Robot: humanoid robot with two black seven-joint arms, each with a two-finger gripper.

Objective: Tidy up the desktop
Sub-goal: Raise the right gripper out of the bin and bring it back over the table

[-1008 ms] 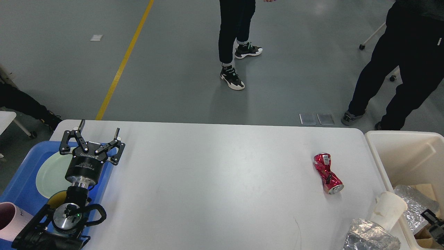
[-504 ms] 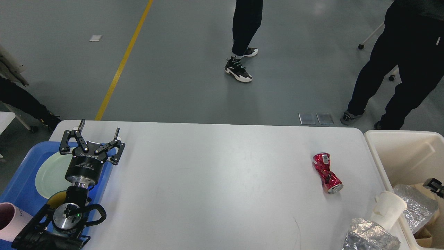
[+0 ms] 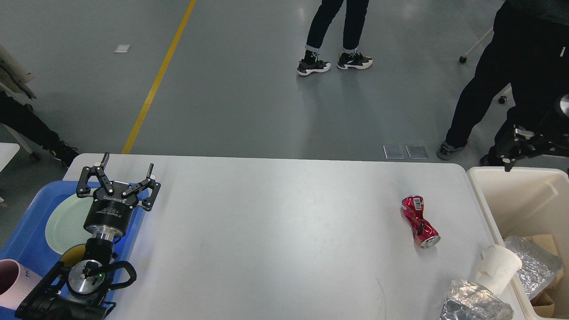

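- The desktop [image 3: 275, 231] bears a crushed red can [image 3: 420, 221] at its right side
- A white paper cup [image 3: 498, 268] and crumpled foil [image 3: 473, 303] lie at the near right corner, beside the cream bin [image 3: 520, 195]
- The left gripper [image 3: 126, 171], fingers spread and empty, hangs over the blue tray [image 3: 26, 231] holding a pale green plate [image 3: 64, 222]
- The right gripper [image 3: 515, 149] is dark above the bin's far rim

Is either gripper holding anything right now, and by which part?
Left gripper: open and empty above the blue tray. Right gripper, above the cream bin: open and empty. The crushed red can lies untouched on the desktop.
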